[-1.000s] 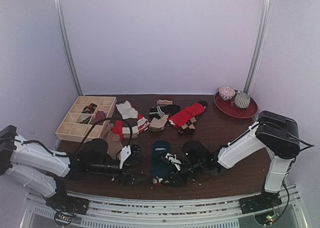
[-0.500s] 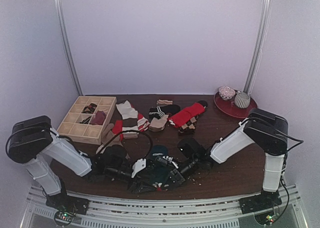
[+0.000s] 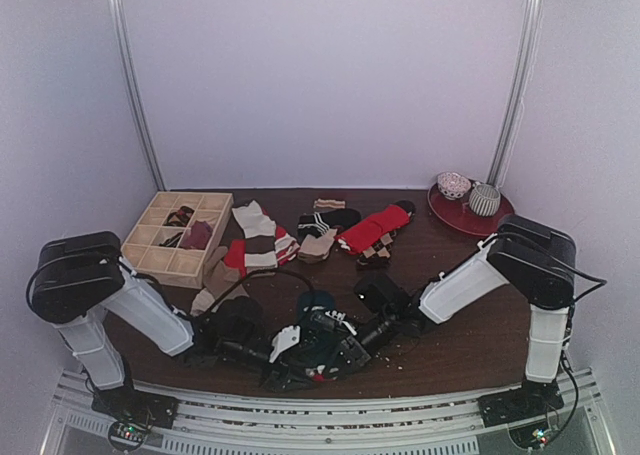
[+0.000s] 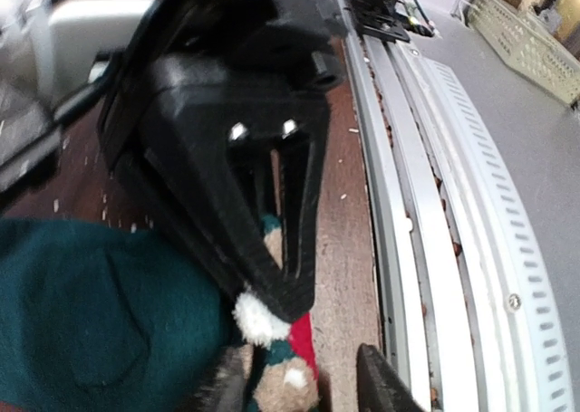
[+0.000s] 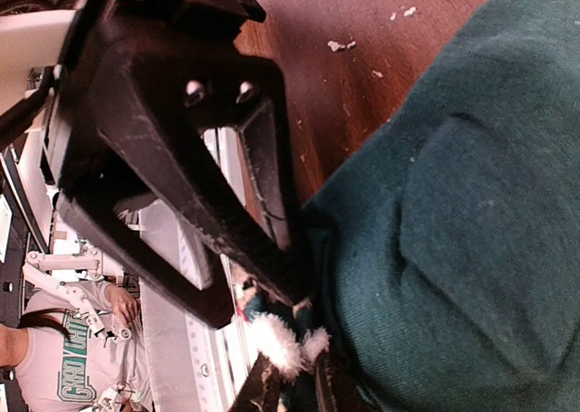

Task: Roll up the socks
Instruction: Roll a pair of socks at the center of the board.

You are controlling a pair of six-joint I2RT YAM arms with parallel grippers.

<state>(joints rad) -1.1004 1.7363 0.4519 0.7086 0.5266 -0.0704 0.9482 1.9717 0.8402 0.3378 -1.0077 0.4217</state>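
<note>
At near table (image 3: 450,275) edge | teal sock (image 4: 91,321) pinched in right hand (image 5: 294,389); left hand (image 4: 299,389) part-open astride it

wooden compartment tray (image 3: 160,272) back left, red plate (image 3: 497,222) back right, dark wooden table (image 3: 430,245), metal rail (image 3: 330,407) along near edge

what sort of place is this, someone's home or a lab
Probably a robot lab booth: plain white walls close in a table, two robot arms sit on a metal rail, and socks lie beside a wooden tray.
</note>
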